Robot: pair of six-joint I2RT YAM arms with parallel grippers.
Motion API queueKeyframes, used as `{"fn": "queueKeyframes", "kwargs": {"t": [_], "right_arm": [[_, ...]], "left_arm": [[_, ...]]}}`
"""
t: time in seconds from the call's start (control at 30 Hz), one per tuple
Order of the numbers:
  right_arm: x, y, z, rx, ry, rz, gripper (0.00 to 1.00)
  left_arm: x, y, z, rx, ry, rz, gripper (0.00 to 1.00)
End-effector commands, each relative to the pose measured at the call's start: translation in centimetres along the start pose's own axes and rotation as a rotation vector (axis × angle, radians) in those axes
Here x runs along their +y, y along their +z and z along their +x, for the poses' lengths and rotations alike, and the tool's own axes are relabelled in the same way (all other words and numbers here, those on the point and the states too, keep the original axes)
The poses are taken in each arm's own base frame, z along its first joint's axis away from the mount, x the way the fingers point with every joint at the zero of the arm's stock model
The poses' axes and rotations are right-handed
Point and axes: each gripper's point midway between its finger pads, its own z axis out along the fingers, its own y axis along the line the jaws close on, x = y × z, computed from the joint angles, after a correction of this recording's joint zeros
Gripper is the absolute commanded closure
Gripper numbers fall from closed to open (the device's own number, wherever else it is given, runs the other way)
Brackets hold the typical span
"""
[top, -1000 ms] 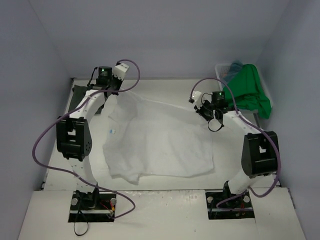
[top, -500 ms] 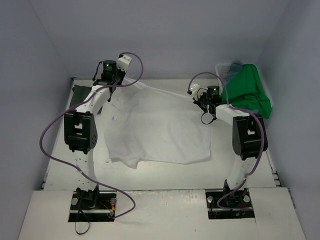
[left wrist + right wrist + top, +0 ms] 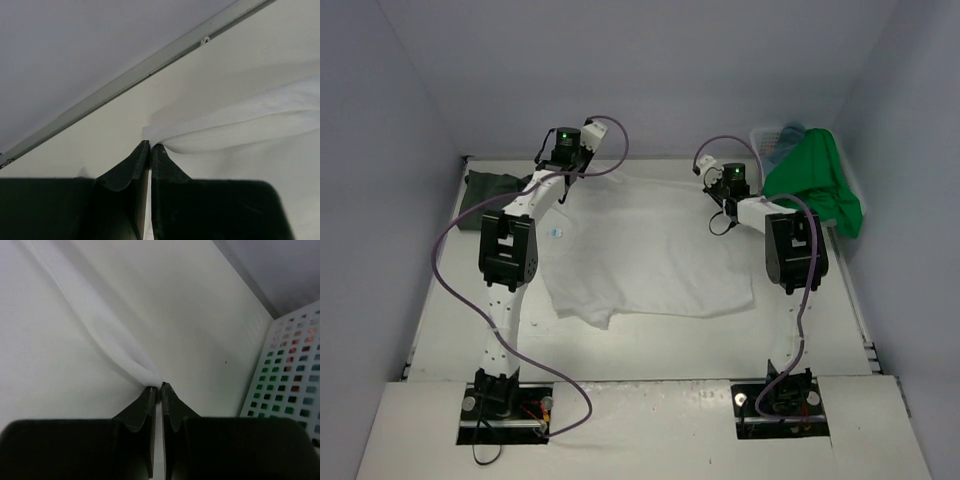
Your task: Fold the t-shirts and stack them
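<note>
White t-shirt (image 3: 640,260) lies spread over the middle of the table (image 3: 650,345), with its far edge lifted and drawn into a straight line between the two arms, while the near part rests flat and its near left corner is rumpled. At the far left corner the left gripper (image 3: 564,183) is clenched on the cloth; the left wrist view shows the left gripper (image 3: 150,146) with its jaws pressed together on a bunched fold of the white t-shirt (image 3: 240,125), which stretches off to the right above the table, with the seam along the foot of the back wall running across behind it. At the far right corner the right gripper (image 3: 722,208) is likewise clamped on the fabric; in the right wrist view the right gripper (image 3: 160,386) pinches a narrow ridge of the white t-shirt (image 3: 115,340) that runs up and to the left. Just right of it stands the white lattice basket (image 3: 285,370), green and reddish colours showing through its holes. From above, the basket (image 3: 765,140) sits in the far right corner, with the bright green t-shirt (image 3: 815,185) draped over its side and a bit of teal-blue cloth (image 3: 790,132) inside. A dark grey-green t-shirt (image 3: 490,185) lies at the far left of the table, apart from the white one.
</note>
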Motion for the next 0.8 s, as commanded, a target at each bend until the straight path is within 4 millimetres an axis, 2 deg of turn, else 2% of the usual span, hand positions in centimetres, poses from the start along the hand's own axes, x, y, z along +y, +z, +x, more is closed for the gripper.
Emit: {"fn": "queueKeyframes", "kwargs": {"t": [0.0,0.07,0.13,0.17,0.2,0.33,0.57,0.6,0.77], "right_arm": [[-3.1,0.8,-3.5,-0.060,0.004,0.096,1.00],[-3.7,1.8,-3.4,-0.035,0.004,0.128,1.00],[-4.1,2.8,-3.7,-0.018,0.001,0.157,0.92],[-4.2,3.1,-3.6,-0.011,-0.003,0.166,0.88],[-4.2,3.4,-3.9,-0.008,-0.008,0.176,0.78],[-4.3,4.9,-3.2,0.041,-0.027,0.235,0.67],[-5.8,4.8,-4.9,0.015,-0.022,0.339,0.64],[-6.1,4.7,-4.8,0.027,-0.037,0.363,0.64],[-7.3,4.1,-5.4,0.019,-0.061,0.444,0.64]], "left_arm": [[2.9,-1.7,-5.6,-0.119,0.014,-0.074,1.00],[2.6,-1.0,-5.3,-0.113,0.043,-0.076,1.00],[2.0,-0.3,-5.1,-0.105,0.087,-0.074,1.00],[2.4,-0.1,-4.9,-0.097,0.096,-0.102,1.00],[2.5,0.1,-4.9,-0.096,0.119,-0.117,1.00],[1.9,1.2,-4.1,-0.077,0.143,-0.119,1.00],[1.9,2.1,-4.0,-0.061,0.172,-0.146,1.00],[2.1,2.0,-4.4,-0.065,0.181,-0.154,1.00],[2.2,3.1,-3.7,-0.032,0.188,-0.185,1.00]]}}
